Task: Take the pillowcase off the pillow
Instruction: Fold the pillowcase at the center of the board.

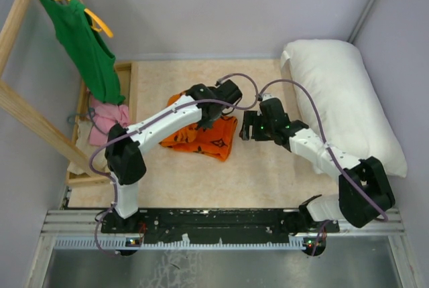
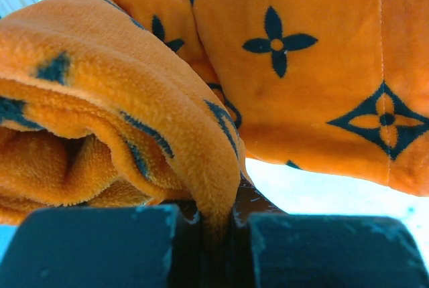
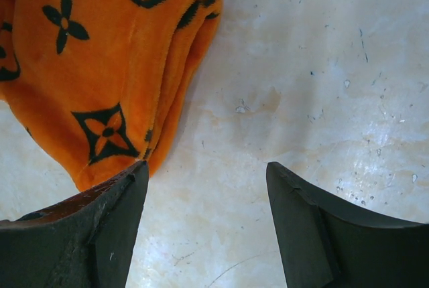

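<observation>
Your left gripper [image 2: 214,224] is clamped on a thick fold of the orange pillowcase [image 2: 315,67], which lies bunched beneath it on the table [image 1: 268,167], well apart from the bare white pillow [image 1: 342,100] beyond your right gripper [image 3: 208,181]. That one hangs open beside the pillowcase's edge. It looks fully off, so let go gently and lift straight up to avoid snagging.

I am looking down over the whole bench [image 1: 268,174] from high behind its near edge; both wrist cameras are sitting close, sharing the pillowcase [image 1: 211,142], the right one facing downward.
</observation>
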Controlling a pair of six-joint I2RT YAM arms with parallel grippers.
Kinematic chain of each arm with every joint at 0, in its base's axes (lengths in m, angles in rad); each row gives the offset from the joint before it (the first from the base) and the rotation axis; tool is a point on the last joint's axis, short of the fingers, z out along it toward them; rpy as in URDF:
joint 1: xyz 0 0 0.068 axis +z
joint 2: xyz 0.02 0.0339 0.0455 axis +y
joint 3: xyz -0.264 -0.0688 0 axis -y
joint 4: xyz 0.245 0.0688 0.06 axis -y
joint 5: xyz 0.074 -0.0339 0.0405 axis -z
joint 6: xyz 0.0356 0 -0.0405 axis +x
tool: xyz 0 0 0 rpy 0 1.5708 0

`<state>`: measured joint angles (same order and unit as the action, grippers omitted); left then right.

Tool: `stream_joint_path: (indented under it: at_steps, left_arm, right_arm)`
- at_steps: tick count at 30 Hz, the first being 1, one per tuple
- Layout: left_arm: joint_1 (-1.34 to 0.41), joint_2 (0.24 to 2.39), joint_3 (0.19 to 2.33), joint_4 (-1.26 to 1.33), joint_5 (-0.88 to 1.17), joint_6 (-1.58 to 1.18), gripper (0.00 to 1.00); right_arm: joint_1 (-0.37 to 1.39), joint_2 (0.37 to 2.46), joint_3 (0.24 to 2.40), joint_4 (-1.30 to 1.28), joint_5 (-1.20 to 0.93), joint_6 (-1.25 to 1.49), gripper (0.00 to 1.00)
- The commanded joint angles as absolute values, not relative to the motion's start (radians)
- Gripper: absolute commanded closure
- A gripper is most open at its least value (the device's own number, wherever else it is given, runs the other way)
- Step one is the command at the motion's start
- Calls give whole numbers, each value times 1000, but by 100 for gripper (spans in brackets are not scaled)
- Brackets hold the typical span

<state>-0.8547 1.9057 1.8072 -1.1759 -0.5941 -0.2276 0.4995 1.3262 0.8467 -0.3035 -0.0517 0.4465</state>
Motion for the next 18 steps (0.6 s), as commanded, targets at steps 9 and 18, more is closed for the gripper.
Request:
stream_joint_path:
  at_steps: [9, 18]
  left_arm:
    - [-897, 2062, 1888, -1135, -475, -150, 100]
    - [-900, 2061, 1930, -1130, -454, -102, 100]
  right_arm:
    - [400, 1389, 666, -89, -208, 560, 28]
    - [413, 1460, 577, 337, -353, 648, 38]
